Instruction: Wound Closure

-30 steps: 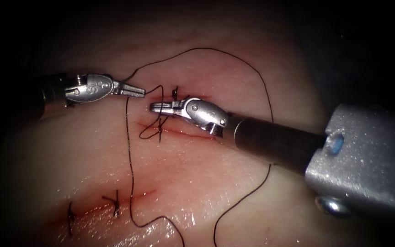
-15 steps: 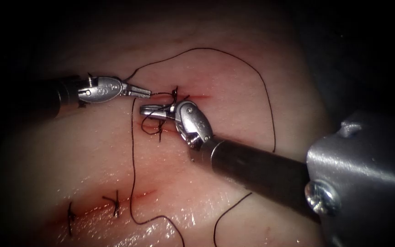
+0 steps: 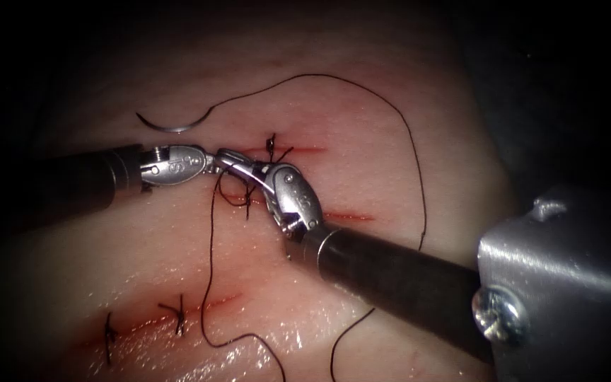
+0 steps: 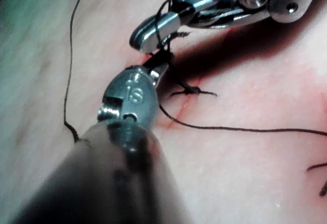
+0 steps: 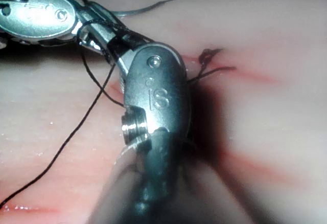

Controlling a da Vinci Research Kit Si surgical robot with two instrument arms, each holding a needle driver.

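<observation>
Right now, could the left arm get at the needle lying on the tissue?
Probably yes. In the endoscope view the needle lies free on the tissue, just above the left end effector, nothing between them. But that tip sits against the right end effector, amid wrapped thread.

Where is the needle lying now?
In the endoscope view, the needle lies free on the tissue, above the left claw and left of the cut.

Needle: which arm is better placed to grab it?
Left, probably: the needle lies free on the tissue near the left end effector; thread loops around the right end effector.
</observation>
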